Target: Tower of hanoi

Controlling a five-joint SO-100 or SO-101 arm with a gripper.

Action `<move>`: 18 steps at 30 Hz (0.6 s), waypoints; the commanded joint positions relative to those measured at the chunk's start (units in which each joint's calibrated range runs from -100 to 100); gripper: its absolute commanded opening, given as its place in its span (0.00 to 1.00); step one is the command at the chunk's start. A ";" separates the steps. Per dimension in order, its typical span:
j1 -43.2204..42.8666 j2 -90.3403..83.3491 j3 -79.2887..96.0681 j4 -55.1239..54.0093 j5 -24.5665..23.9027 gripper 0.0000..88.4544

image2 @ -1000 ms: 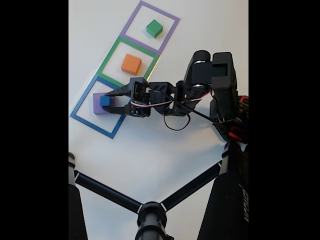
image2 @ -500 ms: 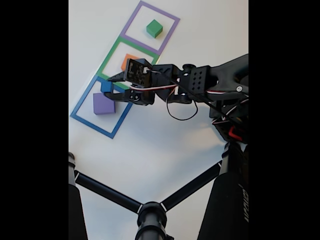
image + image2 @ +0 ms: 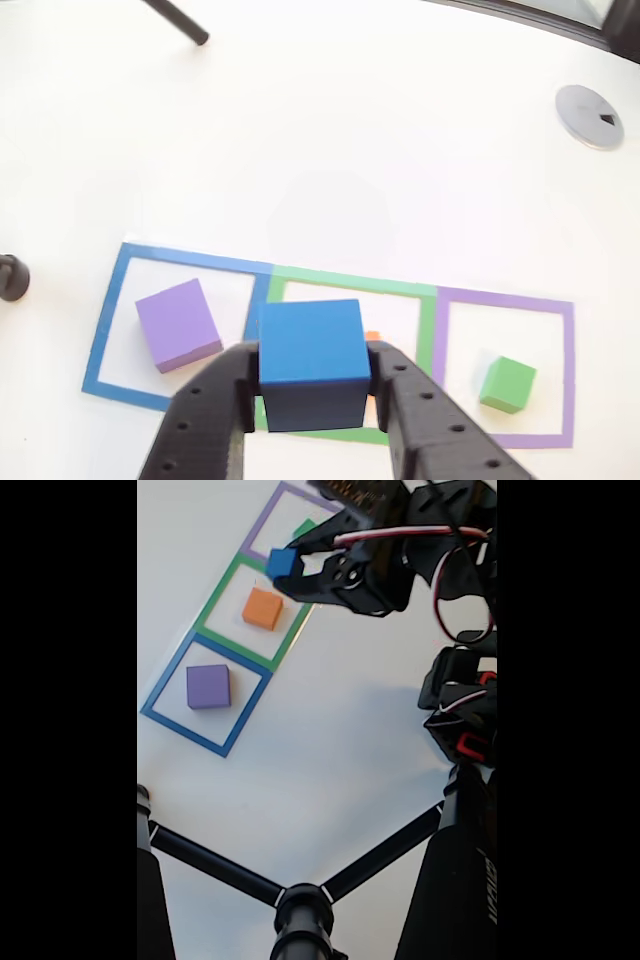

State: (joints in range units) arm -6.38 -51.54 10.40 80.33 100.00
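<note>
Blue cube [image 3: 312, 358] rides clamped between black fingers [image 3: 212, 415], lifted above the orange block [image 3: 263, 608] on the counter [image 3: 330, 760].

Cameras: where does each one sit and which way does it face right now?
Other view: rides behind the end effector, looking down past its fingers and the blue cube at the three outlined squares.
Fixed view: high above, facing down at the table; arm and end effector enter from the upper right.
Shared: blue cube, purple block, green block.
</note>
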 commanded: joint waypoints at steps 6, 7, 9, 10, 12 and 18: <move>17.98 0.71 -9.86 5.66 0.00 0.03; 19.42 0.63 -9.86 5.74 0.00 0.03; 22.20 0.55 -9.86 5.99 0.00 0.03; 23.54 0.55 -9.86 6.15 0.00 0.03; 25.75 0.55 -9.86 6.55 0.00 0.03; 31.11 -0.01 -9.77 6.96 0.00 0.02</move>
State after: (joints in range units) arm 21.59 -51.29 2.79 86.94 100.00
